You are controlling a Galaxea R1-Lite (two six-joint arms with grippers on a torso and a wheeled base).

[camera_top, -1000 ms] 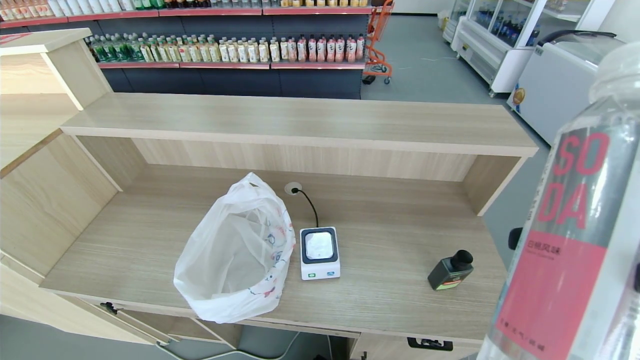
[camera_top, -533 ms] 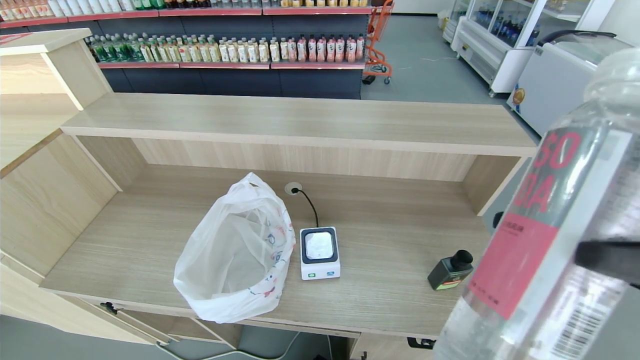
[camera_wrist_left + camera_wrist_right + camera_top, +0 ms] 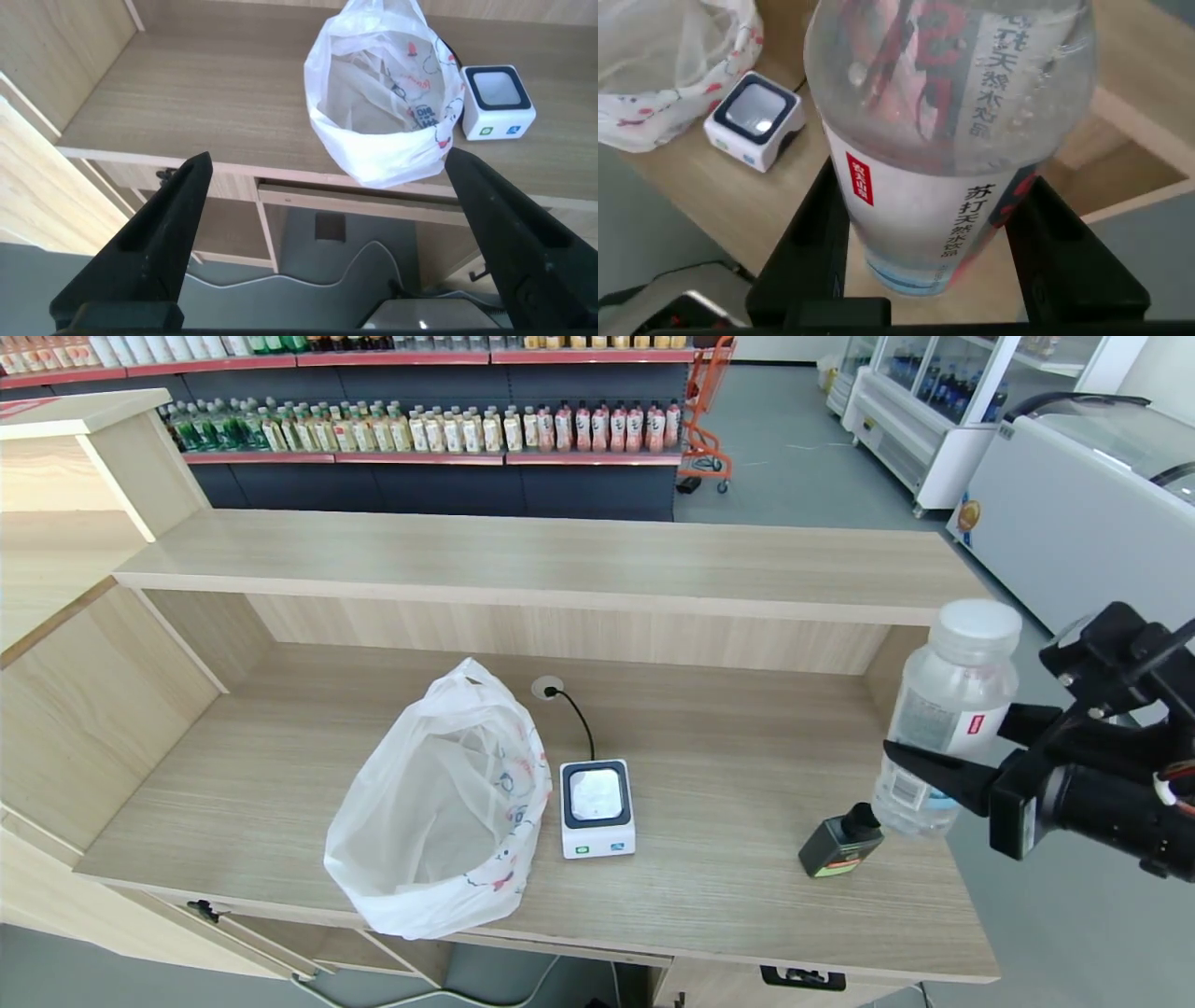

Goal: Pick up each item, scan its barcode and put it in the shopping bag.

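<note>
My right gripper (image 3: 943,747) is shut on a clear soda bottle (image 3: 943,719) with a white cap, holding it upright above the counter's right end. In the right wrist view the bottle (image 3: 948,140) stands between the two black fingers (image 3: 817,233). A white barcode scanner (image 3: 597,807) sits mid-counter, with an open white shopping bag (image 3: 443,807) to its left. A small dark bottle (image 3: 840,841) lies on the counter just below the held bottle. My left gripper (image 3: 327,243) hangs open, low in front of the counter, before the bag (image 3: 388,93) and scanner (image 3: 499,101).
The wooden counter (image 3: 709,747) has a raised shelf (image 3: 560,560) behind and side walls. The scanner's black cable (image 3: 577,714) runs to a hole at the back. Shelves of drinks and freezers stand in the room beyond.
The soda bottle was close up against the head camera at the right; it has since moved away and down to the counter's right end, with the right gripper now visible on it.
</note>
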